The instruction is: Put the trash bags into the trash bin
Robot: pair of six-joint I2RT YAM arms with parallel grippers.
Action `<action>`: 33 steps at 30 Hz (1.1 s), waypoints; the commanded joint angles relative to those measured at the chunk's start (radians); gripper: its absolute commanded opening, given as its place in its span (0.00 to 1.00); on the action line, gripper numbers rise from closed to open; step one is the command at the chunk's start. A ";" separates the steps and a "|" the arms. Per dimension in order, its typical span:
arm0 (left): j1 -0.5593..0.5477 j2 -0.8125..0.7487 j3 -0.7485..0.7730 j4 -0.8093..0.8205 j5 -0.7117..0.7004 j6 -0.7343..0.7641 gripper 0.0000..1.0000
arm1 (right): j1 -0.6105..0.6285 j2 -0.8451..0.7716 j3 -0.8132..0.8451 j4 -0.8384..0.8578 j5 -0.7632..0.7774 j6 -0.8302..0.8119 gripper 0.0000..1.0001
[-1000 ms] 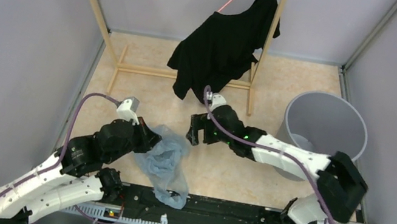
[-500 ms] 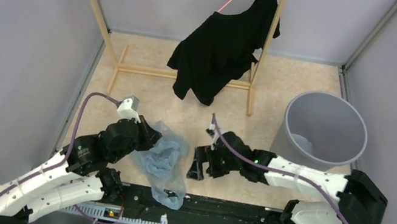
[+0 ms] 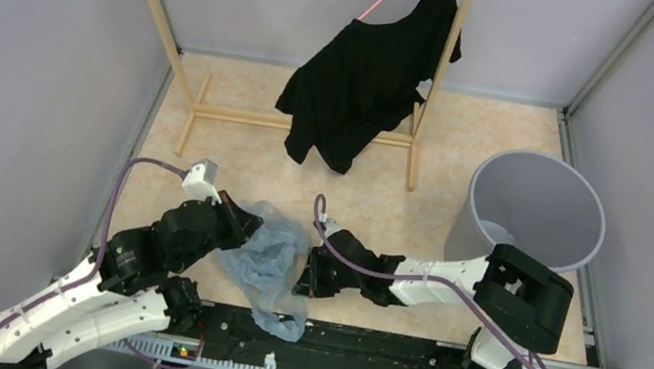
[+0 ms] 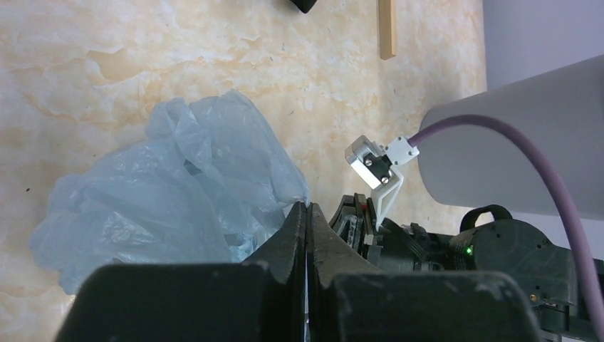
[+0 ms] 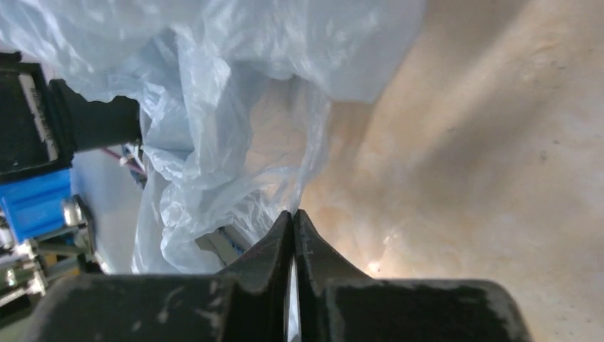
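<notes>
Lying crumpled, trash bag (image 3: pixel 274 262) well apart from bin (image 3: pixel 555 194)

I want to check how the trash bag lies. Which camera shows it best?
Top external: the whole trash bag shows, crumpled on the table, its near end draped over the black rail. Left wrist shows much of it, its lower part hidden; right wrist gives only close-up folds.
</notes>
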 commanded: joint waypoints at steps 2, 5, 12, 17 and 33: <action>-0.001 -0.015 0.004 -0.012 -0.006 0.019 0.00 | -0.039 -0.030 0.073 -0.117 0.182 -0.104 0.00; -0.001 -0.004 0.019 -0.031 0.006 0.057 0.00 | -0.126 -0.163 0.072 -0.335 0.343 -0.249 0.00; -0.001 0.026 0.038 -0.011 -0.006 0.116 0.27 | -0.237 -0.355 0.171 -0.691 0.397 -0.695 0.00; -0.001 0.121 0.046 0.013 0.020 0.141 0.79 | -0.238 -0.446 0.243 -0.772 0.385 -0.752 0.00; 0.001 0.275 0.091 -0.060 -0.101 0.205 0.98 | -0.238 -0.490 0.263 -0.807 0.384 -0.860 0.00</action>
